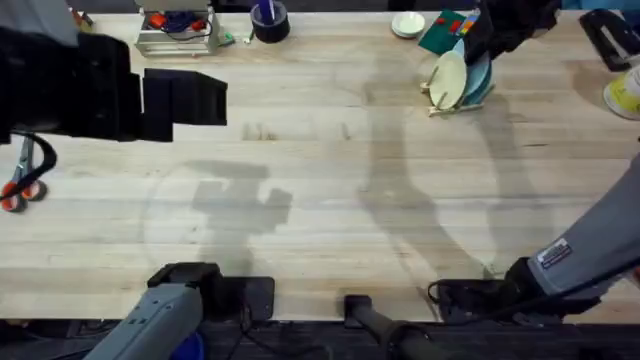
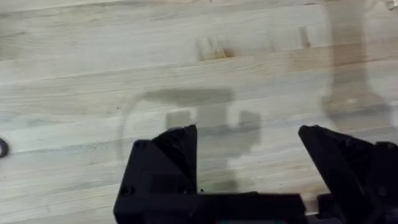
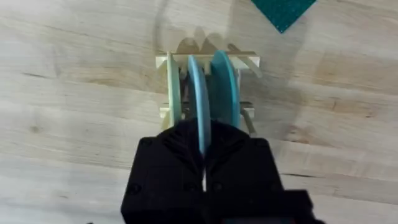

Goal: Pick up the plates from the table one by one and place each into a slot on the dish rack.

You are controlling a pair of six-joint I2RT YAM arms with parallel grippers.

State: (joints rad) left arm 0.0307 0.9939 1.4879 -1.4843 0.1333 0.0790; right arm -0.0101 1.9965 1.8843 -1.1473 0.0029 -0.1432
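We find the pale blue plate (image 3: 200, 106) standing on edge in the middle slot of the dish rack (image 3: 208, 57), with the cream-yellow plate (image 3: 173, 87) upright on one side of it and the teal plate (image 3: 222, 87) upright on the other. In the overhead view the rack (image 1: 450, 106) sits at the far right of the counter (image 1: 330, 190), and no other plate of that size lies on the boards we can see; a smaller cream-white dish (image 1: 407, 24) rests beyond the rack, near the far edge.

The right pincer (image 3: 203, 163) is clenched on the near rim of the blue plate, its two black fingers pressed together around the thin edge. We judge this to be the end of the placing step: the plate looks seated between the dowels, but the grip is not yet let go.

The next move calls for parting the fingers without dragging the plate, then lifting straight away from the rack so the neighbours on both sides are not nudged.

The left pincer (image 2: 249, 162) hangs released over bare counter, well apart from the rack, its jaws wide and holding nothing
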